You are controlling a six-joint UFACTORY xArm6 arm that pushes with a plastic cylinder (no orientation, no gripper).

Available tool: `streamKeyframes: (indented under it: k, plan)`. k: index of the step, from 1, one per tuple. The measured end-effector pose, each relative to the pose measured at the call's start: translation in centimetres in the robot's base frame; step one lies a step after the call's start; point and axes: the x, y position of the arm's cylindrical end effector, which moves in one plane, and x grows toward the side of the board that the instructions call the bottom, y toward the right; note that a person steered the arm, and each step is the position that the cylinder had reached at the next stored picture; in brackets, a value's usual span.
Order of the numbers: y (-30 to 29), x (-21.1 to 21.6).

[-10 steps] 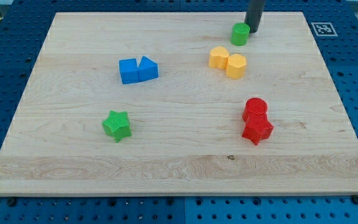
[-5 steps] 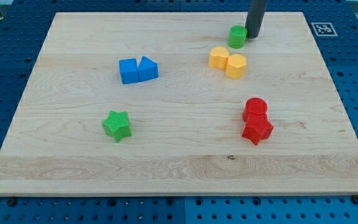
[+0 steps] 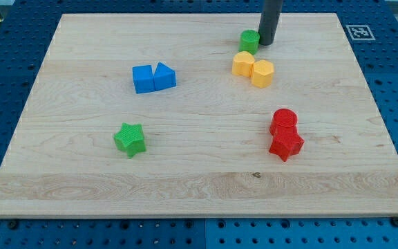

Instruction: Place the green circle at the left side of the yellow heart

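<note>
One camera view covers the whole tabletop [image 3: 74,200], so everything comes from that single picture. My tip [image 3: 267,43] sits near the view's top, pressed against the right side of the green circle [image 3: 249,41], which lies just above the yellow heart [image 3: 242,64] and close to it, though I cannot tell whether the two touch. There are no jaws on this arm, only the rod, so nothing is being gripped and the block can only be shoved.

As I judge it, the circle is not yet where it belongs: it is above the heart, not on its left. To do the step well, I would carry the circle on toward the view's left until it clears the heart's upper edge, then bring the tip round to the circle's top side and push it down level with the heart. Pushing straight down from here would likely jam the circle into the heart and knock it and the yellow hexagonal block [image 3: 262,72] beside it out of place. Pushes should run through the circle's middle, since a round block slips off a rod easily.

Counted: two green blocks, the circle and a green star [image 3: 130,140]; two yellow; two blue blocks [image 3: 153,77] touching; two red blocks [image 3: 285,134] touching. Eight in all.
</note>
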Motion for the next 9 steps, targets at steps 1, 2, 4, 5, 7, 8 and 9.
streamKeyframes:
  k: [1,2,4,5,7,8,9]
  plan:
    - [-1.8,0.0]
    - [-3.4,-0.1]
    - [-6.5,-0.2]
    - [-8.1,-0.2]
    - [-9.7,0.6]
    - [-10.2,1.4]
    - [-10.9,1.9]
